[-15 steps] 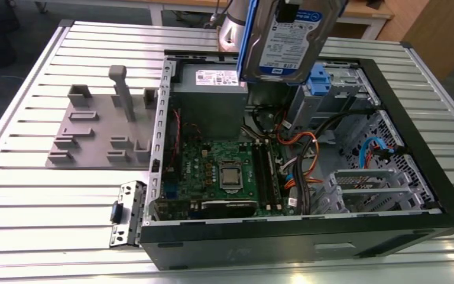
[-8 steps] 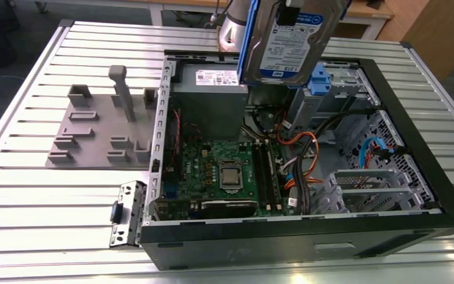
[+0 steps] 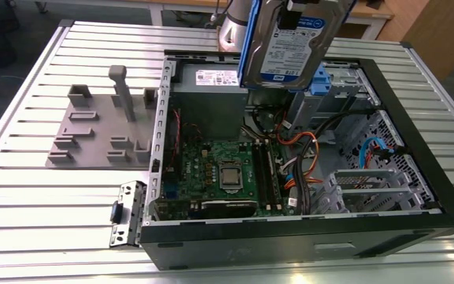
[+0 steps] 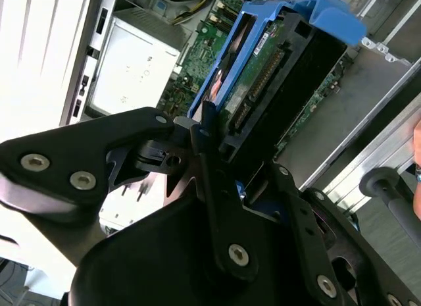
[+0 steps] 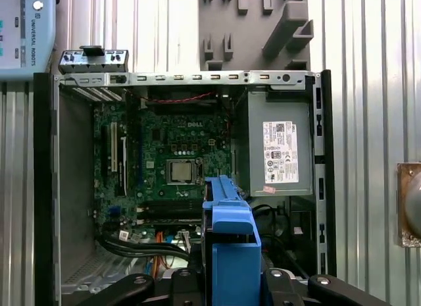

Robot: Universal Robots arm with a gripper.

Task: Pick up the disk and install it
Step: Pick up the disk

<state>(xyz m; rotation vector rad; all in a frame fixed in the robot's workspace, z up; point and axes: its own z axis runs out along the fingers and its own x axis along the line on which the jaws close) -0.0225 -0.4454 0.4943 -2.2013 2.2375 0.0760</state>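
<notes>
The disk (image 3: 294, 47), a silver hard drive with a white-and-blue label in a blue carrier frame, hangs upright above the back of the open computer case (image 3: 425, 160). My gripper (image 3: 293, 8) is shut on its upper end. In the second wrist view the black fingers (image 4: 205, 138) clamp the blue-framed disk (image 4: 263, 76), whose circuit-board side faces the camera. In the first wrist view the disk (image 5: 227, 240) shows edge-on over the case, with the gripper (image 5: 227, 283) around it. A metal drive bay (image 3: 333, 94) with a small blue tab (image 3: 320, 83) lies just below the disk.
Inside the case are a green motherboard (image 3: 219, 168), a grey power supply with a white sticker (image 3: 211, 89), and loose orange, blue and black cables (image 3: 310, 154). A grey fixture plate with posts (image 3: 93, 139) lies on the slatted table at the exterior view's left.
</notes>
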